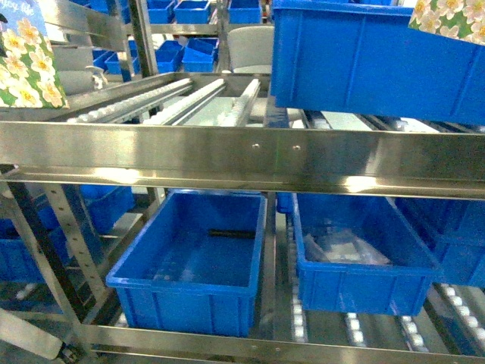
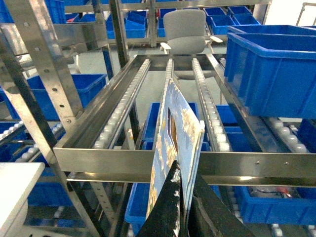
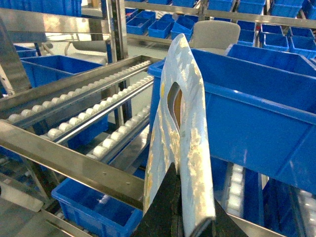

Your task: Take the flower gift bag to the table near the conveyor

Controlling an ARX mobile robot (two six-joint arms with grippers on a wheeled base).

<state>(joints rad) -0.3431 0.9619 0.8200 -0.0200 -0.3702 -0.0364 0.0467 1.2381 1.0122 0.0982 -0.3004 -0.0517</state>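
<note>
Left claw [image 2: 180,207]: clamped on the bottom edge of a flower gift bag [image 2: 173,148] — the bag stands upright, edge-on, in front of the conveyor [image 2: 123,111].
Right claw [image 3: 190,217]: closed on a second floral bag [image 3: 180,128], upright, beside a blue bin [image 3: 256,103].
Head view: a floral bag at the top left corner [image 1: 26,57] and another at the top right [image 1: 451,19] — both above the steel rail [image 1: 242,152].
Bench: a white corner [image 2: 15,182] at lower left of the left wrist view, apart from the bag.
Lower tier: two blue bins [image 1: 189,258].
</note>
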